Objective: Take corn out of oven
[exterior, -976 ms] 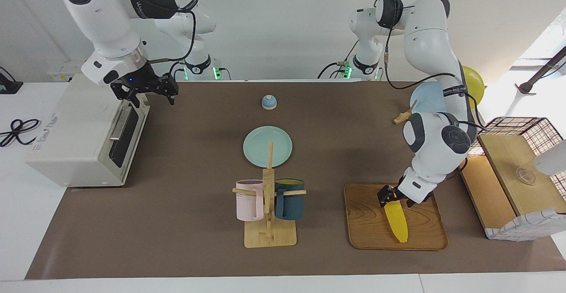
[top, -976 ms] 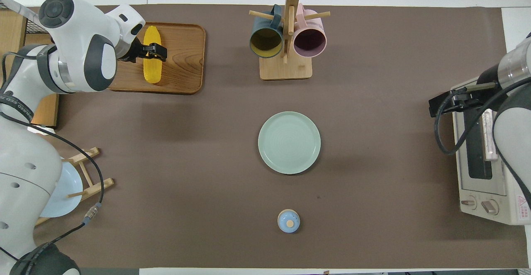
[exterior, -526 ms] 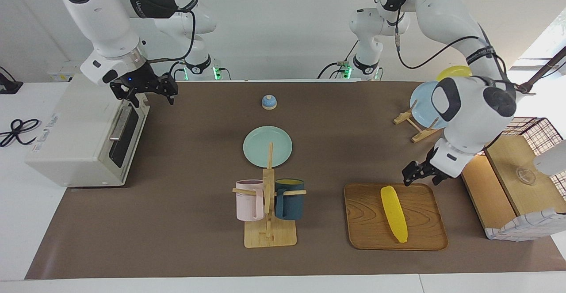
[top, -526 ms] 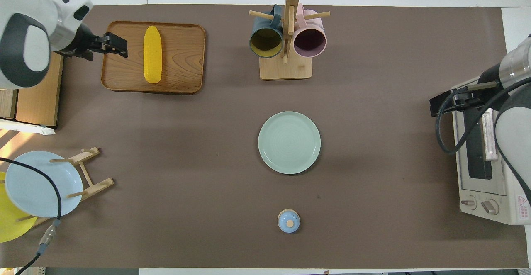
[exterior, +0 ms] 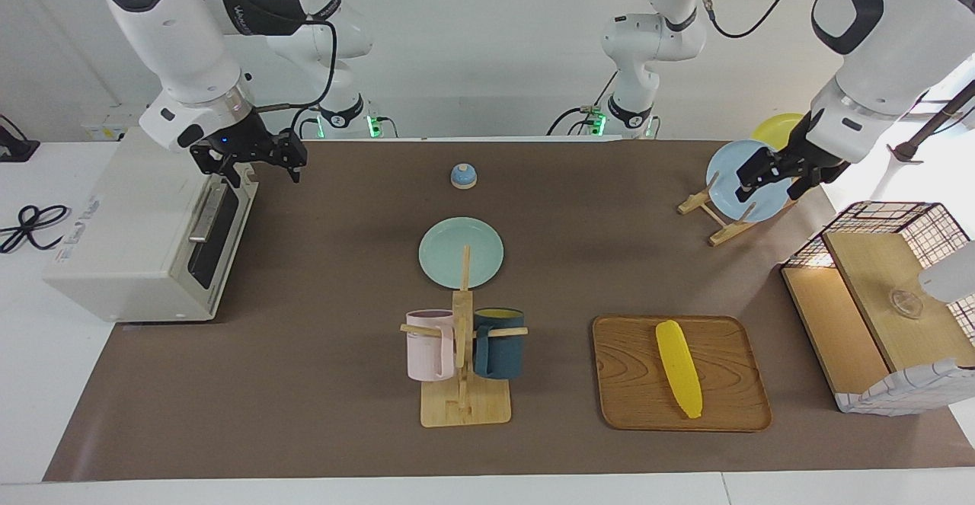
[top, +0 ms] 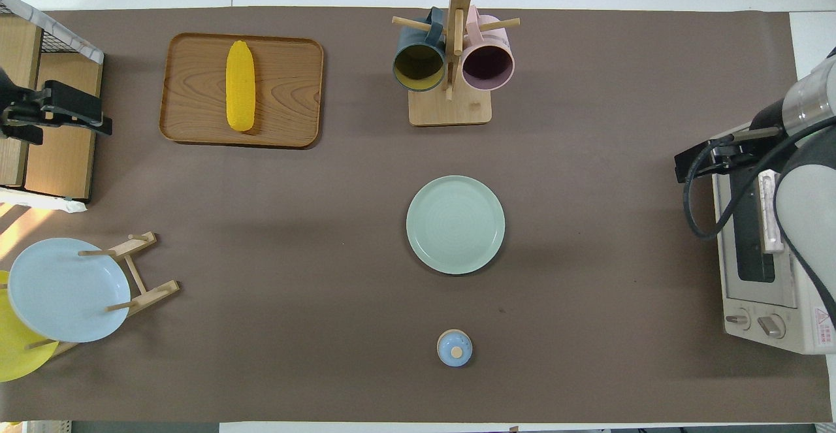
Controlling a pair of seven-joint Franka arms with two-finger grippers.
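The yellow corn (exterior: 679, 368) (top: 240, 93) lies bare on a wooden tray (exterior: 731, 406) (top: 287, 93) toward the left arm's end of the table, outside the oven. The cream-white oven (exterior: 145, 238) (top: 764, 256) stands at the right arm's end with its dark glass door shut. My right gripper (exterior: 255, 162) (top: 692, 165) hovers open and empty just above the door's top edge. My left gripper (exterior: 768, 181) (top: 98, 116) hangs open and empty high in the air by the wire-and-wood basket.
A mint plate (exterior: 461, 252) lies mid-table. Farther out stands a wooden mug rack (exterior: 463, 406) with a pink and a dark-blue mug. A small blue bell (exterior: 463, 176) sits near the robots. A plate rack (exterior: 743, 185) and a wire-and-wood basket (exterior: 883, 299) stand at the left arm's end.
My left gripper has lifted off the corn on the tray and swung up by the wire-and-wood basket. The corn stays on the tray. The right arm has not moved.
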